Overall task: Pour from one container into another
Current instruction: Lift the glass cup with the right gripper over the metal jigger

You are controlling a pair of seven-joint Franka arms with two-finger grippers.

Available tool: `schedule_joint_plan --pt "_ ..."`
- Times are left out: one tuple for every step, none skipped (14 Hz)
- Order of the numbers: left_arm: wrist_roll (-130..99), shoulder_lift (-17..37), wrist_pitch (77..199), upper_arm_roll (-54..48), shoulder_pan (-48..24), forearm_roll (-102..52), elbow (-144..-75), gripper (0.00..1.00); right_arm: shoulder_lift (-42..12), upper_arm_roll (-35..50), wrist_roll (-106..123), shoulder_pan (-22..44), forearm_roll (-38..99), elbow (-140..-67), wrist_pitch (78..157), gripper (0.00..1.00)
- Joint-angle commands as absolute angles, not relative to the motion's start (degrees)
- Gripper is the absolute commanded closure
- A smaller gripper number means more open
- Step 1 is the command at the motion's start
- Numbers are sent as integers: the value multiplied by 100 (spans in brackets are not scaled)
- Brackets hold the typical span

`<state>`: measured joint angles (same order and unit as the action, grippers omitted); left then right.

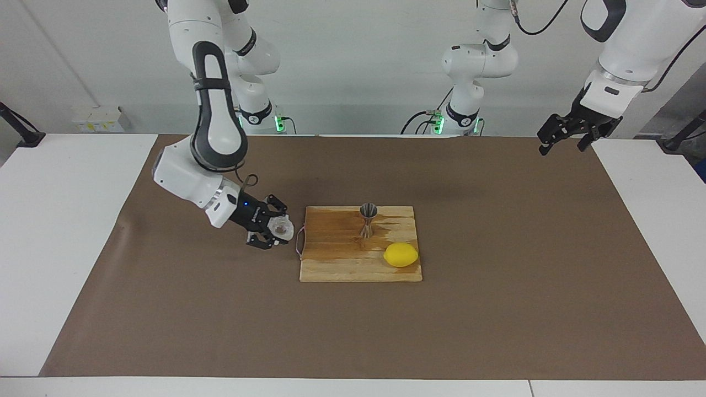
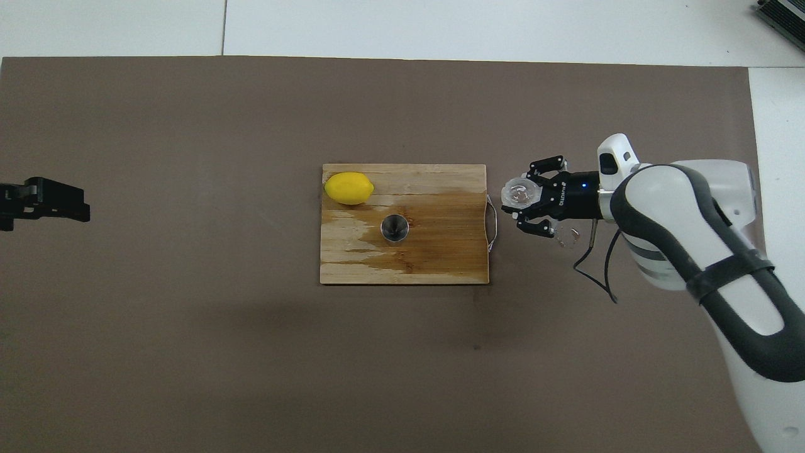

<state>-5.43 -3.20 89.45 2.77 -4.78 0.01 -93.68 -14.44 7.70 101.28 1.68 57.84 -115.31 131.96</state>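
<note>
A small clear cup [image 1: 281, 228] [image 2: 519, 194] hangs above the brown mat, just off the handle end of the wooden board, with my right gripper [image 1: 274, 230] [image 2: 523, 202] shut on it from the side. On the board [image 1: 336, 262] [image 2: 434, 261] stands the steel jigger [image 1: 368, 219] [image 2: 395, 228], upright, with its mouth up. My left gripper [image 1: 563, 139] [image 2: 44, 200] waits open, high over the mat's edge at the left arm's end.
A yellow lemon [image 1: 401, 255] [image 2: 349, 187] lies on the board's corner, farther from the robots than the jigger. The board has a wire handle [image 1: 299, 242] [image 2: 493, 223] at the right arm's end and a dark wet stain. A brown mat [image 1: 496, 309] covers the table.
</note>
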Motion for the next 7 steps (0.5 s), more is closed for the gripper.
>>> schedule_joint_plan --pt "-440 -457 8877 246 -483 9 -9588 0 -1406 756 9416 710 5732 -11444 13701 88" --pt "-439 -483 8860 246 -492 9 -9624 0 -1398 747 9091 895 5461 -11374 13798 88" --pt "-439 -509 8859 246 -492 9 -9668 0 -1397 764 8714 975 5084 -11243 13825 88" --pt "-439 -518 8877 246 -492 9 -9694 0 -1363 773 8318 1080 4715 -11111 13799 88" --pt "-413 -527 8868 246 -492 9 -9703 0 -1267 773 7993 1255 4363 -11083 13790 88" --pt "-265 -536 8859 246 -492 9 -9729 0 -1196 773 7824 1344 4090 -11083 13790 88" --pt "-46 -554 8903 246 -492 9 -9764 0 -1178 773 7796 1423 3965 -11083 13790 88"
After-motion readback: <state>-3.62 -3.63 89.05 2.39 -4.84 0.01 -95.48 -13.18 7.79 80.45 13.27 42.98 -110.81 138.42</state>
